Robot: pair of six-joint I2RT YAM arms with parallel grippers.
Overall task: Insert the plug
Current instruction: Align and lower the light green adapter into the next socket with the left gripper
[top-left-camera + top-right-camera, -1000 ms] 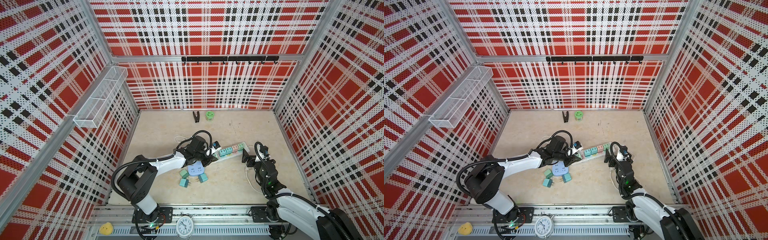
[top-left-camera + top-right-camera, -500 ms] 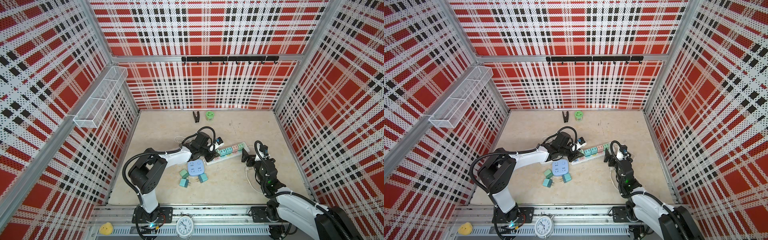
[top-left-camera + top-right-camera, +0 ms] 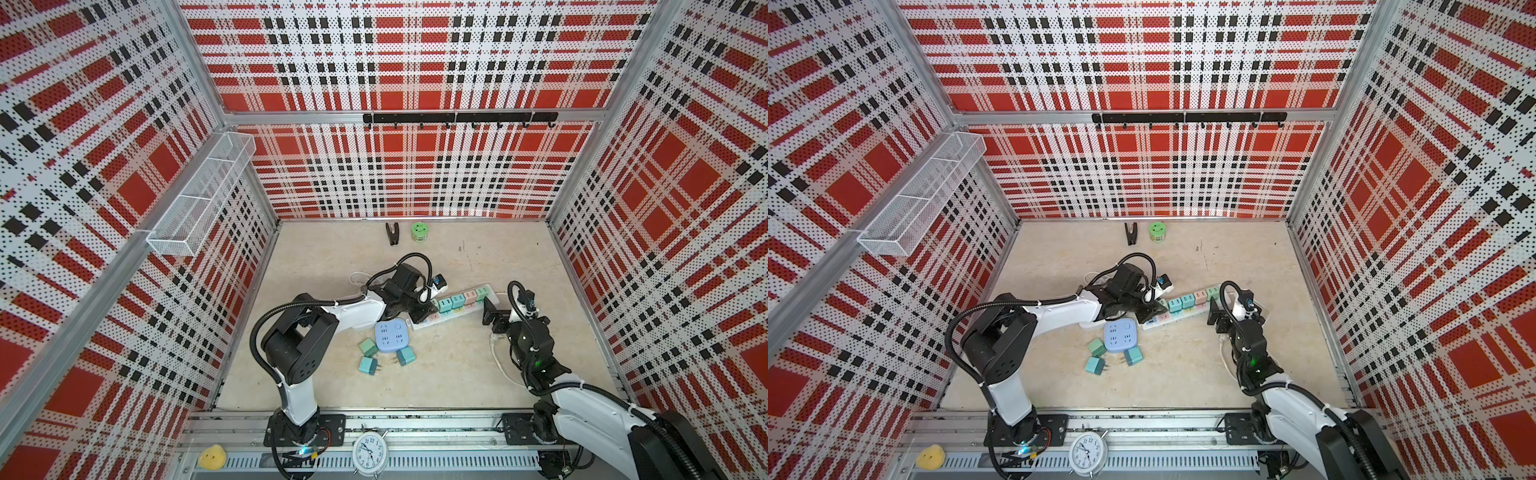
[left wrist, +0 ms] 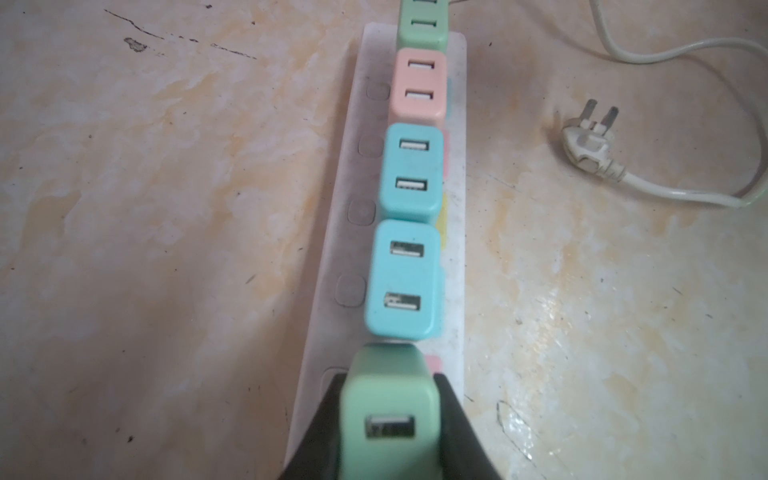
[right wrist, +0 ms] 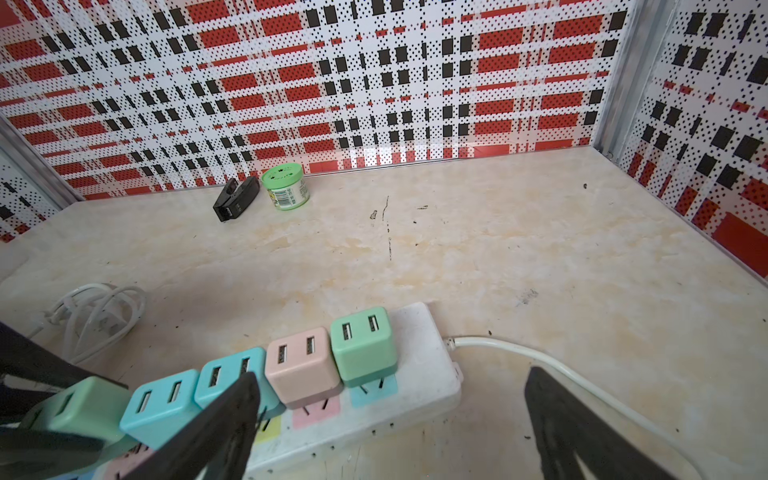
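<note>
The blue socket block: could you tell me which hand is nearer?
Left: the left hand is right beside the socket block; the right hand is at the strip's far end.

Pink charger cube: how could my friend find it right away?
Find the long white power strip in the middle of the table. Along it, second from the cord end, stands the pink charger cube, between a green cube and a blue cube; it's the only pink one.
</note>
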